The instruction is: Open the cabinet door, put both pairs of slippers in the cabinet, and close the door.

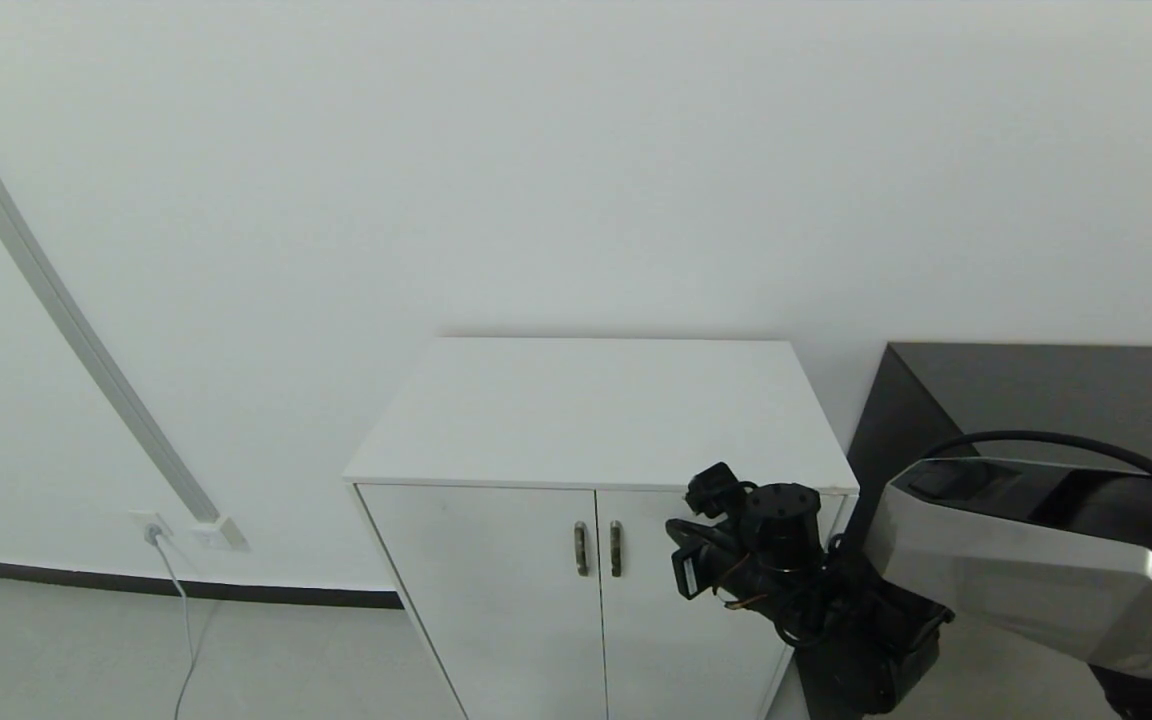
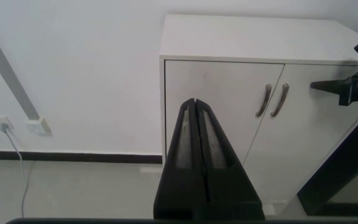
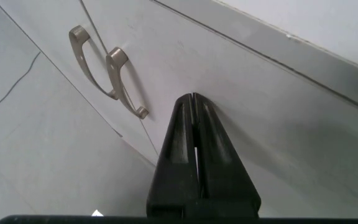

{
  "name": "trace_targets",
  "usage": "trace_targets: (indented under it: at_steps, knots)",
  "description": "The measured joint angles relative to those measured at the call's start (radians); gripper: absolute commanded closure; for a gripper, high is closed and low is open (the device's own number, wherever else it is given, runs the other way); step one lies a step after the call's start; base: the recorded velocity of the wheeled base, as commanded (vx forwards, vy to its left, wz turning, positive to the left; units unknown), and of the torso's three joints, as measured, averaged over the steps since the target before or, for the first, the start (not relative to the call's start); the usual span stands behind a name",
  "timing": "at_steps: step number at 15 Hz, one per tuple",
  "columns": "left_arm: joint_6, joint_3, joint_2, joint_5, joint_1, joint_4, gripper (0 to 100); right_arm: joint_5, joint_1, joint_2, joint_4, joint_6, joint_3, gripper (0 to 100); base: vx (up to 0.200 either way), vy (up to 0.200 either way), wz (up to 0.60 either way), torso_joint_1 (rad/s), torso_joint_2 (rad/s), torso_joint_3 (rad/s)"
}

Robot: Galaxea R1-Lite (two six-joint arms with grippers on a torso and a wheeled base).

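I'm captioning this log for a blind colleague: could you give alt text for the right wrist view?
The right gripper, fingers shut, points at a closed white cabinet door from close by. The two metal handles sit just beside its tip.

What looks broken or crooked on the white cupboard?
Nothing stands out. The cabinet stands straight, both doors are shut and flush, and the two handles sit level side by side. The right gripper, shut, points at the right door.
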Motion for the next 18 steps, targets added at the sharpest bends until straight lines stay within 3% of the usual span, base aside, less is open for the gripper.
trace_targets:
  at_steps: [5, 12, 18]
  knots:
    - [0.000, 0.000, 0.000, 0.000, 0.000, 0.000, 100, 0.000, 0.000, -0.003, -0.011, 0.000, 0.017, 100, 0.000, 0.000, 0.00, 0.000, 0.00, 0.000]
    - [0.000, 0.000, 0.000, -0.002, 0.000, 0.000, 100, -0.003, -0.005, -0.099, -0.076, 0.010, 0.160, 100, 0.000, 0.000, 0.00, 0.000, 0.00, 0.000]
    - [0.000, 0.000, 0.000, -0.002, 0.000, 0.000, 100, -0.056, -0.118, -0.270, -0.132, 0.036, 0.365, 100, 0.000, 0.000, 0.00, 0.000, 0.00, 0.000]
